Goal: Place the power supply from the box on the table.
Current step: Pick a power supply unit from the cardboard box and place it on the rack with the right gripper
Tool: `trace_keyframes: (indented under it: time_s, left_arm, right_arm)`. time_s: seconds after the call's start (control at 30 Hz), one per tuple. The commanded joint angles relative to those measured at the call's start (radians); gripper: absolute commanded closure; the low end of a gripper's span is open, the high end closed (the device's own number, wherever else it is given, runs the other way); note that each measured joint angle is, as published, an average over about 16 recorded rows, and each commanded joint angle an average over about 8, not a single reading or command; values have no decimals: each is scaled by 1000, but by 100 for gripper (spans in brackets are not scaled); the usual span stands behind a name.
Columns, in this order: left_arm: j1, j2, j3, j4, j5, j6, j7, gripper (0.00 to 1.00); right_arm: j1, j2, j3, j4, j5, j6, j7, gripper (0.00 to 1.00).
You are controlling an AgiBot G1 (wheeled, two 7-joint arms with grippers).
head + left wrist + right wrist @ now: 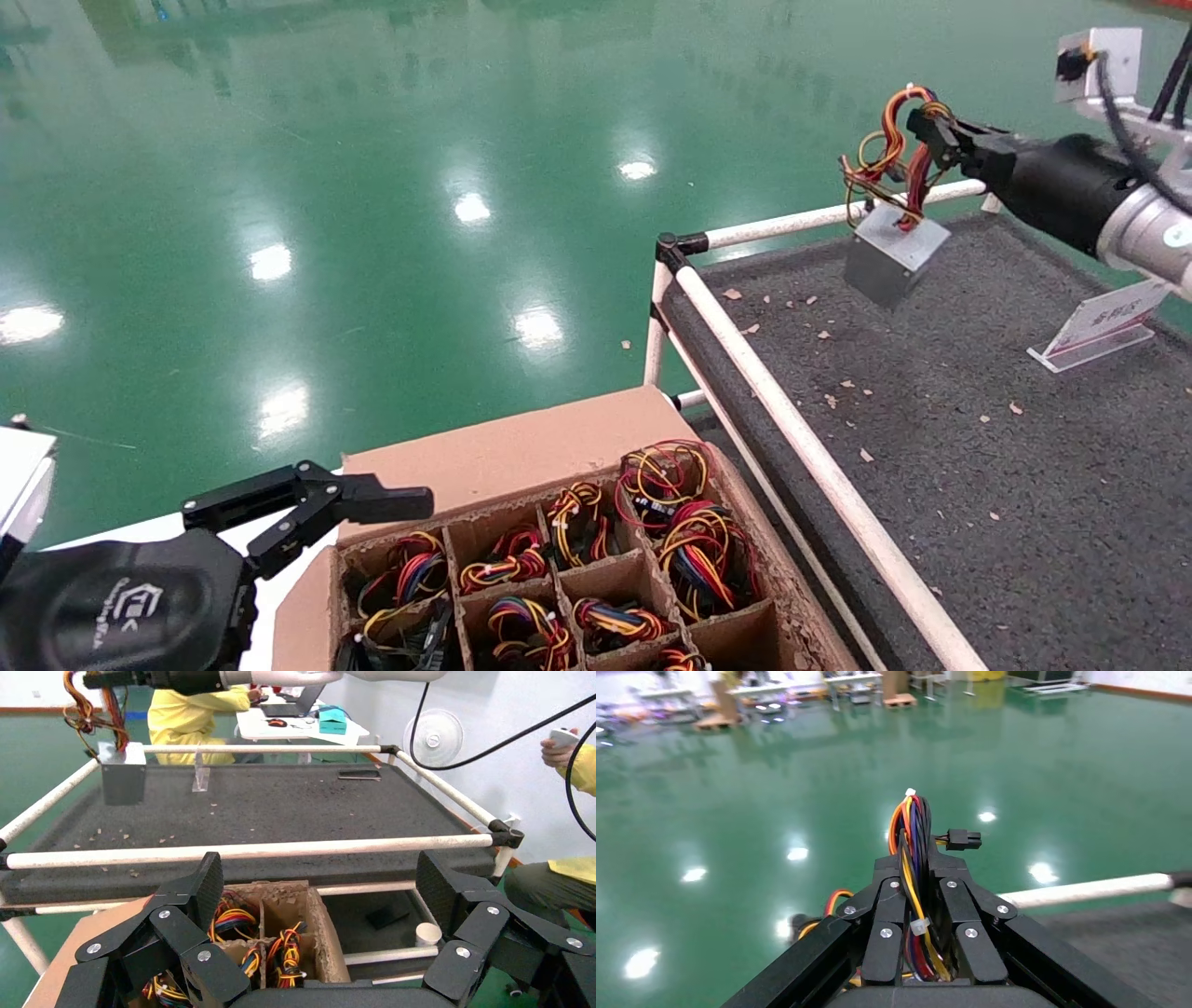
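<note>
A silver-grey power supply (894, 253) hangs by its wire bundle (889, 154) just above the far left corner of the dark grey table (1024, 438). My right gripper (934, 126) is shut on that bundle, and the wires (914, 881) run between its closed fingers in the right wrist view. From the left wrist view the same power supply (123, 776) dangles over the table's far side. The brown cardboard box (503, 457) sits at the lower middle, its grid cells holding several wired units. My left gripper (372, 503) hovers open beside the box's left corner, holding nothing.
A white pipe rail (819, 466) separates the box from the table. A clear sign stand (1099, 326) sits on the table's right part. Small cardboard crumbs litter the tabletop. Glossy green floor (372, 186) lies beyond. People sit behind the table in the left wrist view.
</note>
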Motion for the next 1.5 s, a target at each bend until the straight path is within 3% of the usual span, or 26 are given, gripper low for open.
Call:
trace_keyframes:
  time_s: [0.03, 0.3, 0.67, 1.1, 1.5]
  left_arm:
    - [0, 0, 0, 0, 0, 0, 0, 0]
    - [0, 0, 0, 0, 0, 0, 0, 0]
    - [0, 0, 0, 0, 0, 0, 0, 0]
    - [0, 0, 0, 0, 0, 0, 0, 0]
    - [0, 0, 0, 0, 0, 0, 0, 0]
  right_arm:
    - [2, -15, 3, -29, 0, 40, -36, 100]
    - [-5, -70, 22, -64, 22, 135, -130, 100]
    - [-16, -164, 59, -88, 76, 152, -163, 100]
    - [-33, -265, 90, -105, 120, 227, -173, 100]
    - [-15, -296, 106, -101, 143, 244, -179, 100]
